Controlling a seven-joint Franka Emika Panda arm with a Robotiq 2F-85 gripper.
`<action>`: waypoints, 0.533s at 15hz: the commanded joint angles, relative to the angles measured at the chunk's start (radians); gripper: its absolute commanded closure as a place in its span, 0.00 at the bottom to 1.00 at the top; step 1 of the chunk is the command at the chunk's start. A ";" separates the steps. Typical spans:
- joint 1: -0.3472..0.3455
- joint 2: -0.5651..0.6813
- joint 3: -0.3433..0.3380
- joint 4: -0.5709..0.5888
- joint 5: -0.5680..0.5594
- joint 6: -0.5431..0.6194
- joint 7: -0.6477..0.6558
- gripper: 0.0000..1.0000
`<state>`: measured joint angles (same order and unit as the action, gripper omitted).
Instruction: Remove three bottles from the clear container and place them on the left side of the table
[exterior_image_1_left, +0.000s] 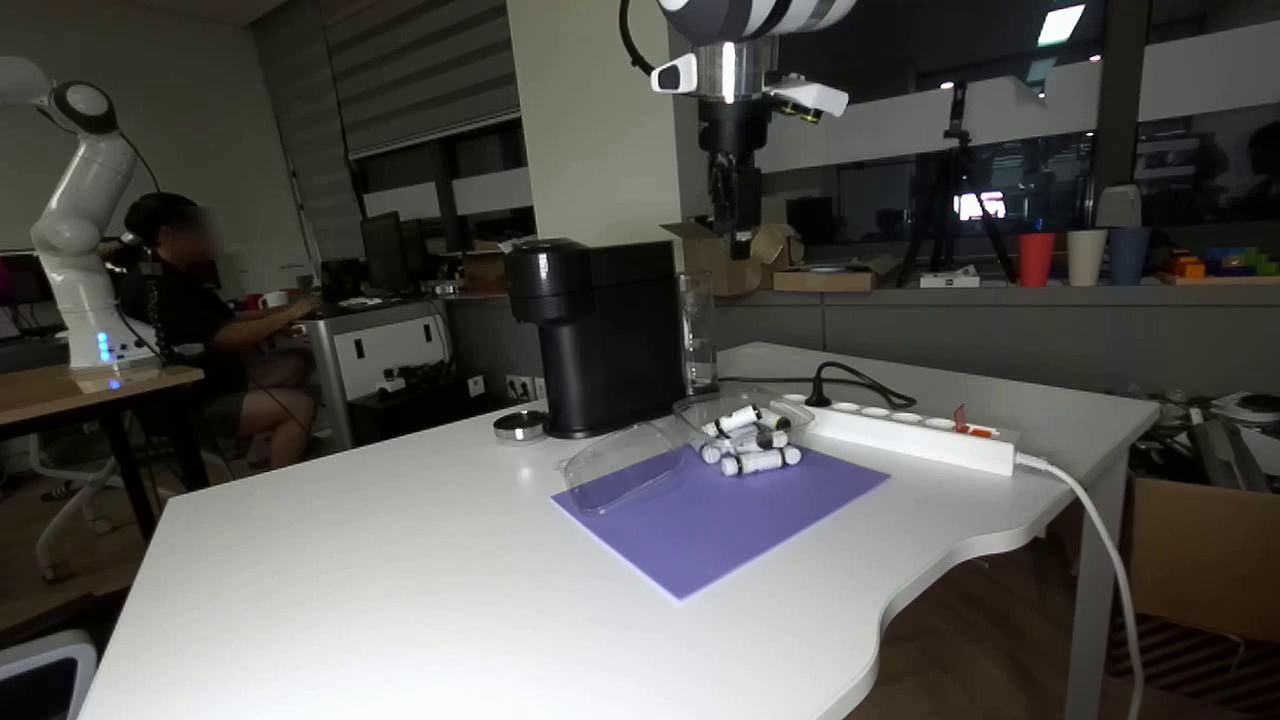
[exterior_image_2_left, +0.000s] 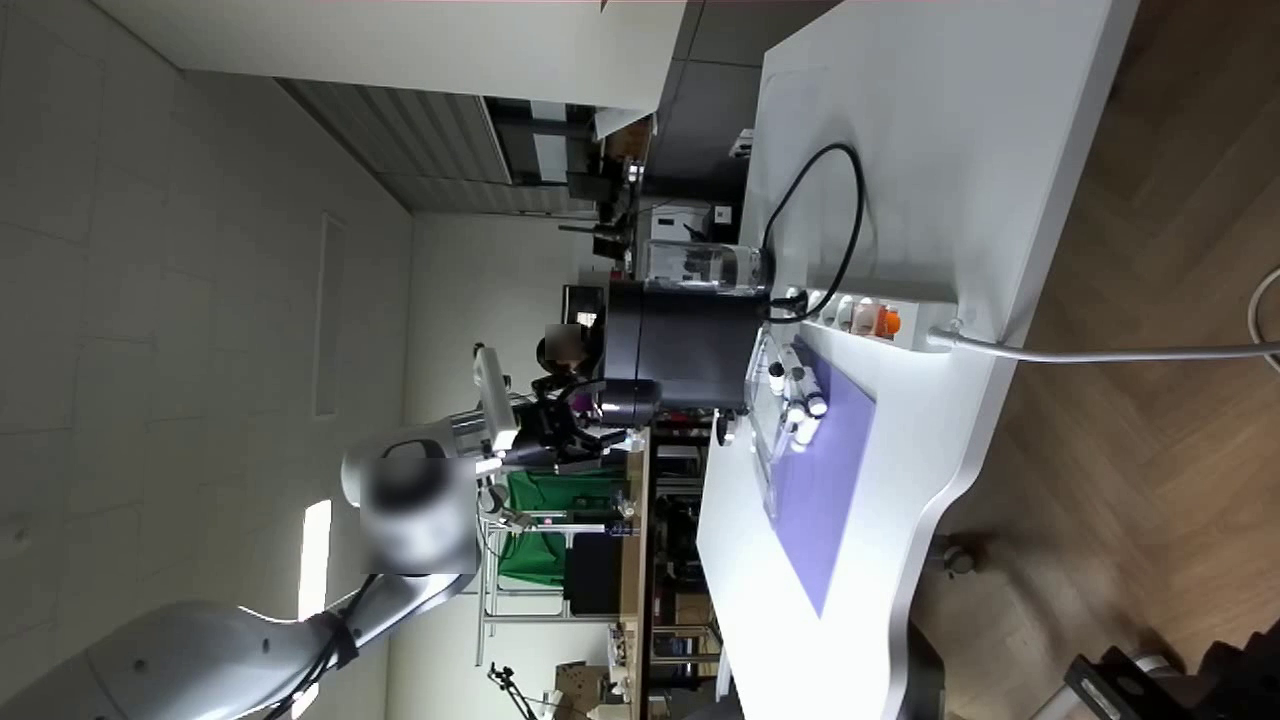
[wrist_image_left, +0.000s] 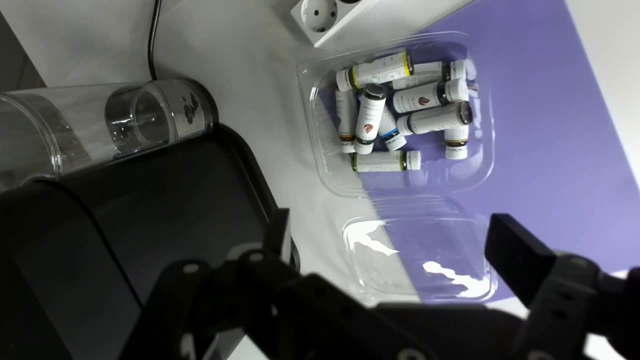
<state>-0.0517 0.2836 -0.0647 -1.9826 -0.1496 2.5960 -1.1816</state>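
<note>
pincer (wrist_image_left: 392, 237) is spread wide, nothing gripped, above the desk (exterior_image_1_left: 400, 580). labelled vials (wrist_image_left: 422, 98) are heaped crosswise in the clear plastic tray (wrist_image_left: 435, 180), so imo two could get pinched at once, or that flimsy-looking tray dragged if its rim's snagged.

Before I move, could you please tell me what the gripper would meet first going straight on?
Pointing down, the gripper would probably meet the clear container or its bottles first, though depth is unclear; the clear lid beside it lies near that line.
</note>
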 joint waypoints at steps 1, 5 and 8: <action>-0.017 0.121 0.013 0.084 -0.060 0.071 0.025 0.00; -0.001 0.239 0.000 0.151 -0.104 0.101 0.075 0.00; 0.004 0.313 -0.006 0.206 -0.125 0.072 0.131 0.00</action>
<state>-0.0539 0.5219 -0.0626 -1.8605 -0.2381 2.6965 -1.1294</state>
